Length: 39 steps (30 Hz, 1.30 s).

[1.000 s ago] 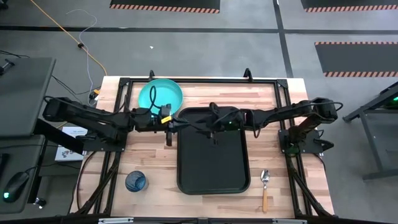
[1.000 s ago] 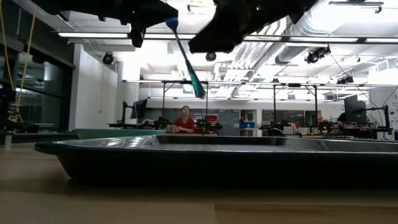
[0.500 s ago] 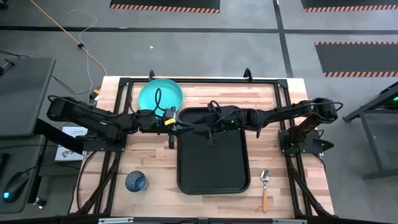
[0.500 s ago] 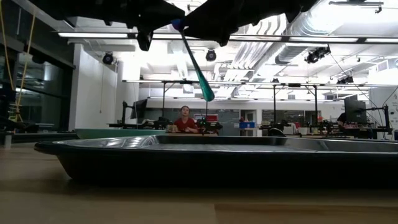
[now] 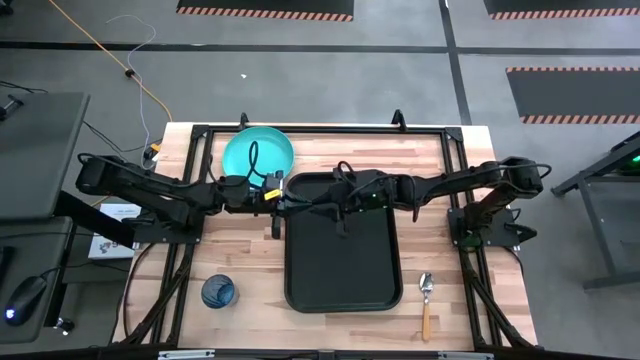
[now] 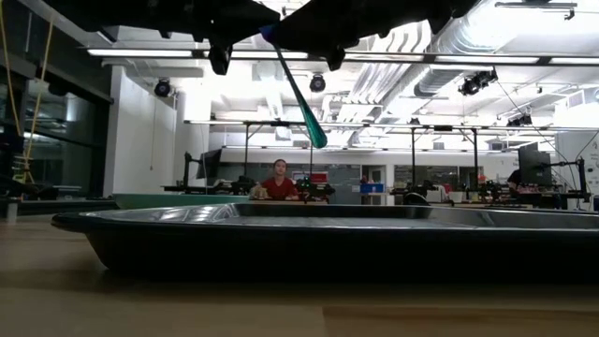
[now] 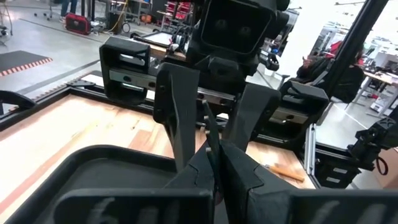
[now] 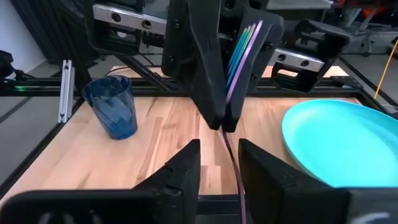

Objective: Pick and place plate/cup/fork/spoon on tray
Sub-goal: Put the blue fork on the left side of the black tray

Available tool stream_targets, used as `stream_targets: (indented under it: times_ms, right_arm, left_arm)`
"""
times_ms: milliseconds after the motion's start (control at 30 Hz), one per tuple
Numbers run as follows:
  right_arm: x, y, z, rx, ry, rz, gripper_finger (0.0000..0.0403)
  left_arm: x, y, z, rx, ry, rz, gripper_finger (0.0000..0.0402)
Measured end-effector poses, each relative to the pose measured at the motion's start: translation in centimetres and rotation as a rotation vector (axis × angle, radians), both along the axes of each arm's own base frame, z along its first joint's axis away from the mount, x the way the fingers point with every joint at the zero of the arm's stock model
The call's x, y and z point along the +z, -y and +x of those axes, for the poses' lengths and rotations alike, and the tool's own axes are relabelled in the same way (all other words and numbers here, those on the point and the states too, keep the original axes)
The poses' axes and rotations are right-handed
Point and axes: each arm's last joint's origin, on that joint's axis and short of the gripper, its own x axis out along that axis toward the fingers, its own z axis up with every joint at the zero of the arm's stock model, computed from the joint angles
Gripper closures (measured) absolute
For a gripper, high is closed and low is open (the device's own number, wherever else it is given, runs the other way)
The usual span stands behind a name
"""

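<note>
Above the tray's [image 5: 340, 290] far rim, left tool [image 5: 281, 199] clamps the fork [image 6: 301, 96]; right tool [image 5: 322, 207] flanks it, parted.

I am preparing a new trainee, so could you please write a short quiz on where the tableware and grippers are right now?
1. True or false: the plate lies on the tray.
2. The left gripper and the right gripper meet above the tray. Which is shut on the fork? A) the left gripper B) the right gripper C) neither
3. Fill in: the cup and the spoon both rest on the wooden ____.

Key: 1 false, it sits on the table beside the tray's far left corner; 2 A; 3 table.
</note>
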Motion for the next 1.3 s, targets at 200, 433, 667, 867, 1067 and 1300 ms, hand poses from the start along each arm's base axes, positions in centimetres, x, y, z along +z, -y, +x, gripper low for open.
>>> stream_targets:
  times_ms: [200, 433, 667, 867, 1067, 1300]
  right_arm:
    - [0.3, 0.0, 0.1, 0.007, 0.028, 0.025, 0.0355]
    - [0.2, 0.0, 0.0, 0.011, 0.016, 0.028, 0.0391]
    - [0.4, 0.2, 0.0, 0.008, 0.01, 0.025, 0.04]
    - [-1.0, 1.2, -1.3, -0.022, -0.186, 0.019, 0.0402]
    - [-0.9, 1.8, -3.5, -0.096, -0.308, -0.021, 0.0403]
    - [-3.3, 1.5, -7.6, -0.129, -0.182, 0.065, 0.0403]
  left_arm:
    - [0.0, 0.0, 0.0, 0.0, 0.0, 0.0, 0.0401]
    - [0.0, 0.0, 0.0, 0.008, 0.006, 0.0, 0.0394]
    - [0.9, -0.1, -0.5, 0.044, 0.049, 0.065, 0.0373]
    - [3.8, -0.6, -3.1, 0.128, 0.124, 0.127, 0.0314]
    - [4.7, -0.8, -5.7, 0.142, 0.066, 0.15, 0.0251]
    - [0.8, -0.8, -6.4, 0.136, 0.017, 0.101, 0.0217]
